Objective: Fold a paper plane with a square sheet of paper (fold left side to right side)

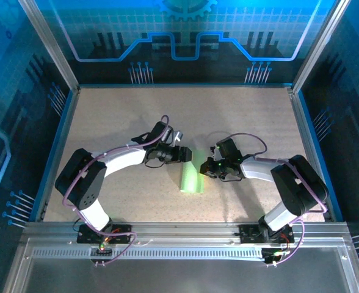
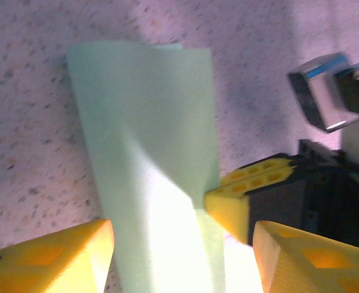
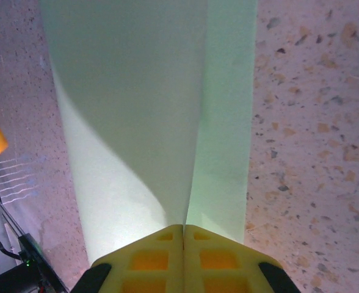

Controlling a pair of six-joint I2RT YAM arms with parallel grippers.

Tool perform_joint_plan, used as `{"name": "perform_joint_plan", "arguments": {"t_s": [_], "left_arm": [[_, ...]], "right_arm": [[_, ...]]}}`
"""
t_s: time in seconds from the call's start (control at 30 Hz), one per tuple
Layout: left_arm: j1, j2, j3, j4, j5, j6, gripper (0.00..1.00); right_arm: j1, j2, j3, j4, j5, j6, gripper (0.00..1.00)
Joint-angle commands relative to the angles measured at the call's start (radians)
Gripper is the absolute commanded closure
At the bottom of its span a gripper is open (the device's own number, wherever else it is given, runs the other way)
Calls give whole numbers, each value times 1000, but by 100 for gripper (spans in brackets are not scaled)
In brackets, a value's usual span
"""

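Left claw [image 1: 186,154] first: its yellow fingers [image 2: 69,253] stand well apart, one on each side of the square sheet of paper [image 2: 149,134], holding nothing. I cannot tell whether either finger brushes the paper. My right claw [image 1: 207,166] is pressed fully shut. In its own wrist view the fingertips meet [image 3: 184,235] right where the edge of the folded-over layer runs in, so it seems to have that edge of the sheet pinched. From the left wrist, the tip of the right claw [image 2: 243,195] touches the sheet's edge just beside my left claw's far finger.

The sheet [image 1: 192,178] lies on the speckled table [image 1: 118,116] between the two claws, doubled over into a narrow pale green strip. Its upper layer [image 3: 137,110] bows up in a soft curve and is not creased flat.

Around it the tabletop is bare. A small silvery block [image 2: 323,91] sits above the right claw's black body, and purple cables [image 1: 158,128] loop over both arms. Blue-lit panels [image 1: 185,36] wall the table in.
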Motion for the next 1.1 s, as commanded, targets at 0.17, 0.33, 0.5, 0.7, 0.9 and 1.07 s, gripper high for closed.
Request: {"name": "perform_joint_plan", "arguments": {"t_s": [0.17,0.33,0.5,0.7,0.9,1.07], "left_arm": [[-37,81,10,-65,-32,46,36],[-59,136,50,-100,-52,61,36],[-69,173,82,-132,-74,59,46],[-90,211,101,-145,-87,51,56],[-108,253,140,-187,-122,40,63],[-118,282,163,-221,-152,40,64]], "right_arm": [[15,16,41,-56,22,-32,94],[14,20,49,-67,22,-39,94],[16,29,52,-66,18,-39,93],[14,14,60,-91,20,-47,86],[-1,-63,64,-204,74,-81,75],[-35,-154,60,-310,133,-115,69]]}}
